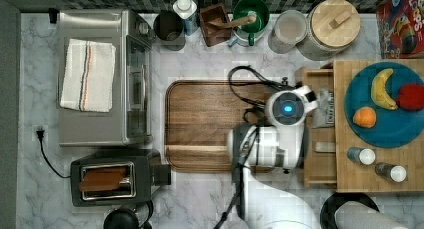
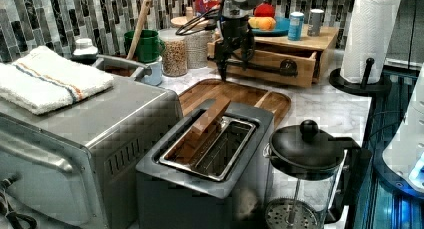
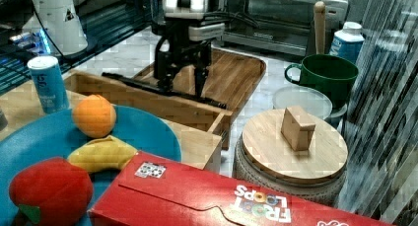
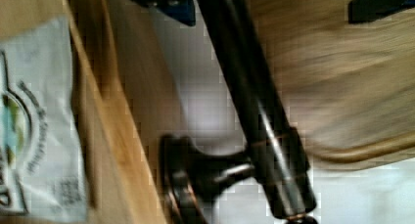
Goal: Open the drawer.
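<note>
The light wood drawer [image 1: 320, 164] stands pulled partway out of the bamboo box [image 1: 380, 179] at the top view's right. A white packet [image 1: 325, 109] lies inside it. Its black bar handle [image 3: 143, 85] runs across the drawer front [image 2: 272, 64]. My gripper [image 3: 181, 85] hangs straight down over the handle, open, one finger on each side of the bar. In the wrist view the handle [image 4: 254, 111] passes between the fingertips [image 4: 178, 6], close to one pad and well apart from the other. From above, my wrist [image 1: 287, 109] covers the gripper.
A dark walnut tray [image 1: 210, 124] lies right in front of the drawer. A blue plate [image 1: 395, 129] of fruit and two shakers sit on the box. Jars, a green mug [image 1: 250, 16] and a cereal box line the back. Toaster oven [image 1: 100, 79], toaster [image 1: 115, 181], paper towel roll [image 2: 367, 34].
</note>
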Tool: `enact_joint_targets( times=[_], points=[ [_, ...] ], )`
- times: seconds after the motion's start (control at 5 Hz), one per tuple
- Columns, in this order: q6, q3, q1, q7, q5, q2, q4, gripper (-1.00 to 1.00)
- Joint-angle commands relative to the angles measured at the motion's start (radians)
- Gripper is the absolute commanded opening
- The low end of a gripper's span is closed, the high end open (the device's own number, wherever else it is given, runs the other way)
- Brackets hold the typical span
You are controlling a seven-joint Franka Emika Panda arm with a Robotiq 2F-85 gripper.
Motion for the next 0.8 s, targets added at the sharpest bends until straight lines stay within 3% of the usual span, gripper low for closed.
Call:
enact_joint_targets(
  times=[0.2, 0.4, 0.8],
  points=[
    [0.016, 0.206, 0.175, 0.093, 0.073, -0.047, -0.066, 1.00],
    [0.023, 0.230, 0.147, 0.112, 0.088, -0.035, -0.051, 1.00],
    [0.023, 0.221, 0.156, 0.109, 0.093, -0.035, -0.051, 1.00]
  ],
)
